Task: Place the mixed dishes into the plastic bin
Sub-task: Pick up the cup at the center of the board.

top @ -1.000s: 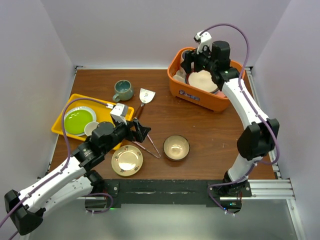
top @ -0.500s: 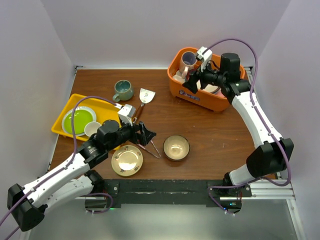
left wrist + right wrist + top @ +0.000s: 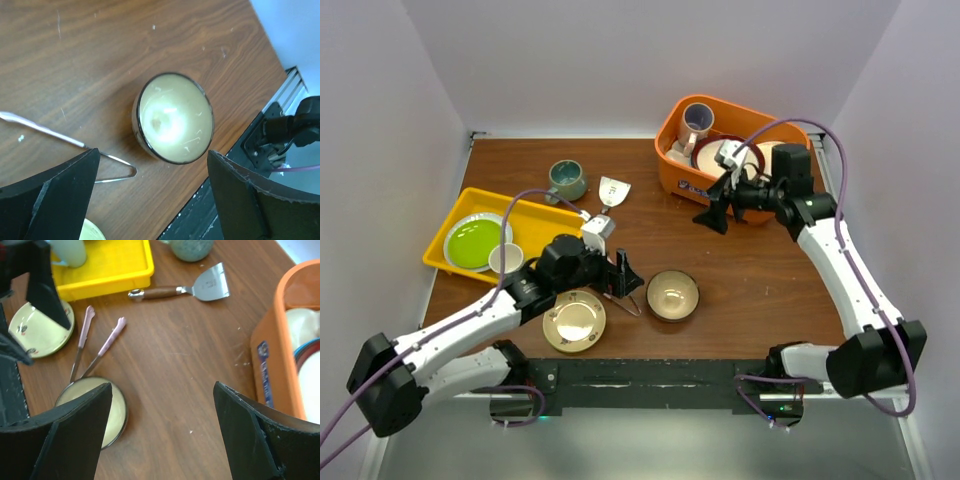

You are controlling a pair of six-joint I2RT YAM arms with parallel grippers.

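The orange plastic bin (image 3: 676, 176) stands at the back right and holds a lavender mug (image 3: 698, 120) and several stacked plates (image 3: 720, 155). My right gripper (image 3: 716, 212) is open and empty, over the table in front of the bin's left side. The bronze bowl (image 3: 673, 295) sits near the front centre. My left gripper (image 3: 624, 277) is open and empty just left of the bowl; in the left wrist view the bowl (image 3: 172, 119) lies ahead of my gripper (image 3: 153, 152). A cream plate (image 3: 574, 320) and a teal mug (image 3: 565, 181) sit on the table.
A yellow tray (image 3: 535, 215) at the left holds a lime-green plate (image 3: 478, 242) and a small white cup (image 3: 504, 258). A metal spatula (image 3: 610, 193) lies at mid-table. Thin pink tongs (image 3: 102, 347) lie between the plate and the bowl. The bin's wall (image 3: 270, 360) is at the right wrist view's right.
My right gripper has come out of the bin, empty, and moved forward over the table. My left gripper has moved right toward the bronze bowl.
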